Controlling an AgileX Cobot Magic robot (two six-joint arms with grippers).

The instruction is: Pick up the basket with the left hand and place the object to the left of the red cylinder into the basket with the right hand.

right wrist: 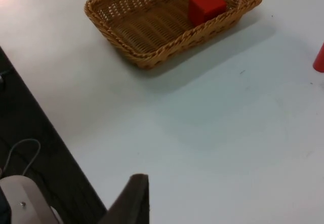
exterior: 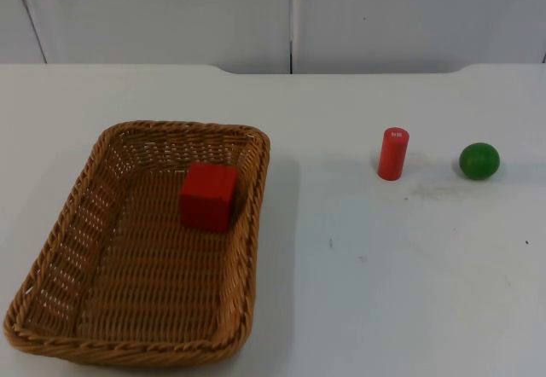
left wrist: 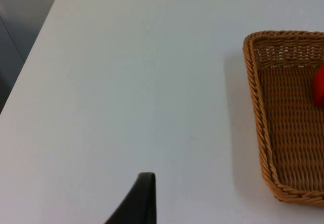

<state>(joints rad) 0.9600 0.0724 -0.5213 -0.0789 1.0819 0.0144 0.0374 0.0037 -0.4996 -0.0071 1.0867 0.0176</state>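
Observation:
A brown wicker basket [exterior: 51,249] stands on the white table at the left. Inside it, near its far right wall, lies a red cube [exterior: 208,195]. A red cylinder [exterior: 393,153] stands upright to the right of the basket, apart from it. My left gripper [left wrist: 144,198] hangs over bare table, off to one side of the basket [left wrist: 258,107], with the cube's edge [left wrist: 319,89] just in sight. My right gripper [right wrist: 132,198] is high near the table's edge, well away from the basket [right wrist: 152,57], the cube [right wrist: 206,6] and the cylinder [right wrist: 319,59].
A green ball [exterior: 479,161] rests to the right of the red cylinder. The grey partition wall [exterior: 171,10] closes the table at the back. The right wrist view takes in the table's edge and the dark floor [right wrist: 30,133] beyond it.

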